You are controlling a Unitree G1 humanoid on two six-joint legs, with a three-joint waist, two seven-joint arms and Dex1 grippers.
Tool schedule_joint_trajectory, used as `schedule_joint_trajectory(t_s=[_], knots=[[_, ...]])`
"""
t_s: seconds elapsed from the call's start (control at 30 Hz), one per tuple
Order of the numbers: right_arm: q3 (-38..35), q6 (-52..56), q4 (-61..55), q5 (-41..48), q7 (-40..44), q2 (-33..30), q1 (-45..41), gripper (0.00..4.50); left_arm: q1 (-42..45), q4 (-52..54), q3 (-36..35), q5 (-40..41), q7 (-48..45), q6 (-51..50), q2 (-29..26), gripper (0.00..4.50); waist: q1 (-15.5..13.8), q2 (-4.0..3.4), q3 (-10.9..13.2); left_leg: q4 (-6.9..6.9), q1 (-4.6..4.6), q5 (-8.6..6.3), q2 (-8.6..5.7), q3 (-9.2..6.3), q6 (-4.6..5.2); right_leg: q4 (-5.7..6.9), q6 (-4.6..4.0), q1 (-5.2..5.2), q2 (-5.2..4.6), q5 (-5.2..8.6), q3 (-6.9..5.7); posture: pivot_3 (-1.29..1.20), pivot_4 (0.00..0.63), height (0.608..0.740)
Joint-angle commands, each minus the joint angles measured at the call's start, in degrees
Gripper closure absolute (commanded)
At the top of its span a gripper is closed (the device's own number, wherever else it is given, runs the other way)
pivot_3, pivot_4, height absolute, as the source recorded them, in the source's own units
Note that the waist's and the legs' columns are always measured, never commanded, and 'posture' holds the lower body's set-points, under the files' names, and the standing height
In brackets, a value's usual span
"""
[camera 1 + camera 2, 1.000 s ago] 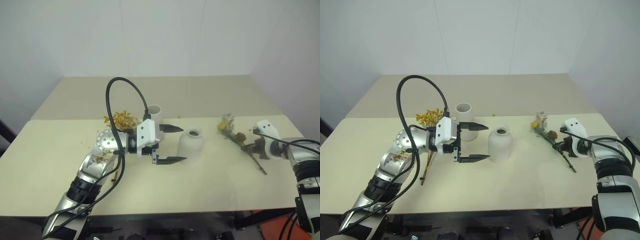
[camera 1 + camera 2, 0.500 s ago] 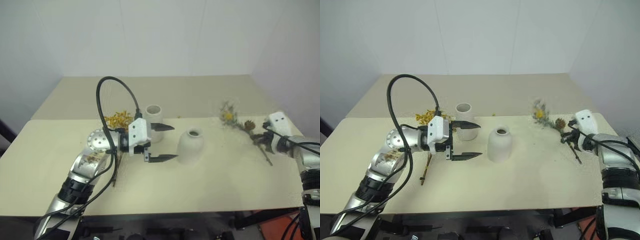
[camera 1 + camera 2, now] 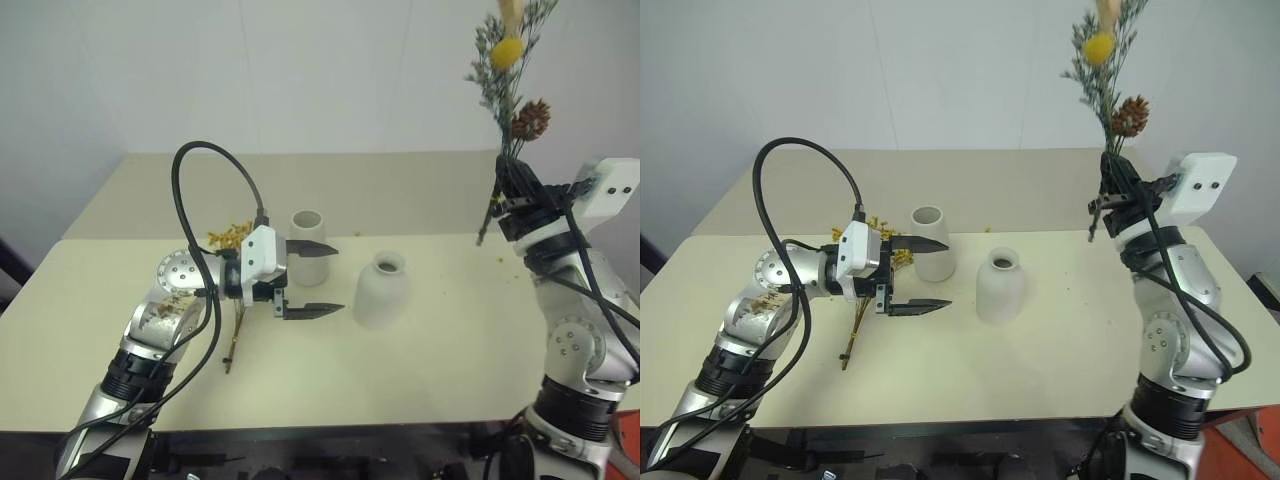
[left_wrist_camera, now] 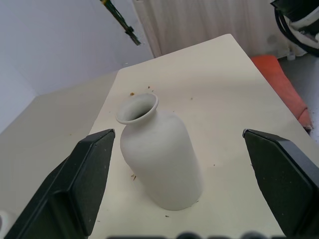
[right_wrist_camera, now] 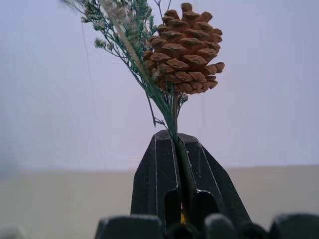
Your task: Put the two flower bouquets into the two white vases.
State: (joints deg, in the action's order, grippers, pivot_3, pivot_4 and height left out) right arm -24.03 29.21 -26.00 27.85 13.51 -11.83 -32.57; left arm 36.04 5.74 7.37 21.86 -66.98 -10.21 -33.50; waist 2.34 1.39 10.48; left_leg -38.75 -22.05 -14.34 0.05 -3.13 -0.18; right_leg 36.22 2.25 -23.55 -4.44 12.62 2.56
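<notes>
One bouquet (image 3: 508, 75) had just swung up off the table (image 3: 430, 340) — right gripper (image 3: 512, 185) jaws clamped on its stems — ready for the bell vase (image 3: 381, 290); left gripper (image 3: 318, 278) jaws gaped beside it.

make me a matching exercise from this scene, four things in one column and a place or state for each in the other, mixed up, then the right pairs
Things
1. sprig bouquet with the pine cone
2. yellow bouquet
3. bell-shaped vase
4. cylinder vase

Places or states
A. lying flat on the table behind the left arm
B. standing empty in front of the left gripper, whose jaws are open
C. held upright in the air by the shut right gripper
D. standing just behind the left gripper's upper finger

Pairs: 1-C, 2-A, 3-B, 4-D
</notes>
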Motion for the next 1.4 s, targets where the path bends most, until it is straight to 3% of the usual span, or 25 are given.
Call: schedule_joint_trajectory(t_s=[0.03,0.2,0.77,1.4], knots=[[2.5,-4.0,-4.0,3.1,0.1,2.1,1.1,4.48,1.0,0.7,-1.4,0.6,-0.1,0.8,-0.1,0.00,0.0,0.00,0.0,0.00,-0.06,0.00,0.00,0.00,0.00,0.02,-0.01,-0.08,0.00,-0.01,0.01,0.00,0.150,0.740],[5.8,-7.9,-2.9,4.3,3.3,2.9,3.9,4.48,-0.6,1.7,-2.2,0.6,0.5,0.3,-1.0,0.00,-0.1,-0.01,0.0,-0.02,-0.15,0.00,-0.02,0.02,0.00,0.05,-0.02,-0.20,-0.01,-0.02,0.02,0.00,0.150,0.740],[15.8,-15.3,2.7,2.6,2.5,9.4,5.1,4.48,-2.4,3.7,-2.9,0.3,2.1,-0.3,-2.2,0.00,0.2,-0.02,0.0,-0.01,-0.18,0.01,0.00,0.11,0.00,0.60,-0.15,-0.61,0.04,0.04,0.18,0.00,0.150,0.740],[21.0,-23.4,7.9,-2.5,5.5,9.8,11.0,4.48,-1.4,2.5,-2.4,-0.2,1.8,0.4,-2.4,0.00,0.2,-0.02,0.0,-0.01,-0.18,0.01,0.00,0.11,-0.01,0.60,-0.15,-0.62,0.04,0.04,0.18,0.00,0.150,0.740]])
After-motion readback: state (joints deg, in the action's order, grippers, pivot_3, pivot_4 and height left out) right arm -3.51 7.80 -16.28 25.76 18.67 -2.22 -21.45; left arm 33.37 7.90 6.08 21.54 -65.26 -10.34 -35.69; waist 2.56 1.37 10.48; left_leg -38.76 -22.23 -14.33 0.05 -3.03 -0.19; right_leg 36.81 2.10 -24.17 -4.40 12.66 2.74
